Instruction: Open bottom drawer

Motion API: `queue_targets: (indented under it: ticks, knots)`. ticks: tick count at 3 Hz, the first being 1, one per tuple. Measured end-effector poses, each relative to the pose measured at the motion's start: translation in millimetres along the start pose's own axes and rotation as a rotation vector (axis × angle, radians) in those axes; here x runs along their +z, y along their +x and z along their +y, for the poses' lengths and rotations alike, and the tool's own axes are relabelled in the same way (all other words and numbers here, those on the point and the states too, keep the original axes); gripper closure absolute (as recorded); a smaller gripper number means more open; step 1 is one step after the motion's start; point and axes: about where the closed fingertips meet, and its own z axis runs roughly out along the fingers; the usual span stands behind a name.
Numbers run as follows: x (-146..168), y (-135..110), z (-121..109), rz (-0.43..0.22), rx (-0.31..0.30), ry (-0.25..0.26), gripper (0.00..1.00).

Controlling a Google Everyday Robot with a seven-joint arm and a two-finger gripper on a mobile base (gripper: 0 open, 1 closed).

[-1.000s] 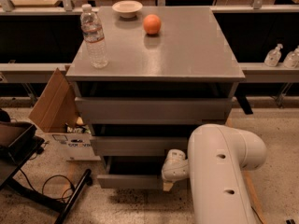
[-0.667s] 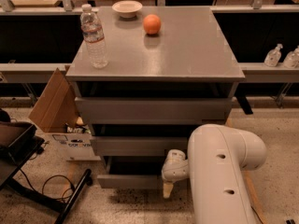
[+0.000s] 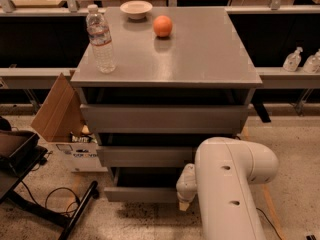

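The grey cabinet has three drawers. The bottom drawer is the lowest, with a plain grey front; it stands pulled out a little, with a dark gap above its front. The middle drawer front and the larger top drawer front sit above it. My gripper is at the right end of the bottom drawer's front, at the end of my white arm, which hides that corner.
A water bottle, a small white bowl and an orange stand on the cabinet top. An open cardboard box sits on the floor at left, beside a black stand with cables. Spray bottles stand at right.
The gripper has dropped slightly lower at the bottom drawer's right end; the drawer front looks about the same.
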Motion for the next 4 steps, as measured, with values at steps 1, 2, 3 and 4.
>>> queue_targets:
  ticks: [1,2,3,4]
  knots:
    - [-11,17,28,0.068,0.054,-0.086,0.65]
    - [-64,18,65,0.165,0.101,-0.129,0.96]
    - [-100,20,91,0.222,0.118,-0.15,1.0]
    - [-100,24,93,0.226,0.116,-0.153,0.82]
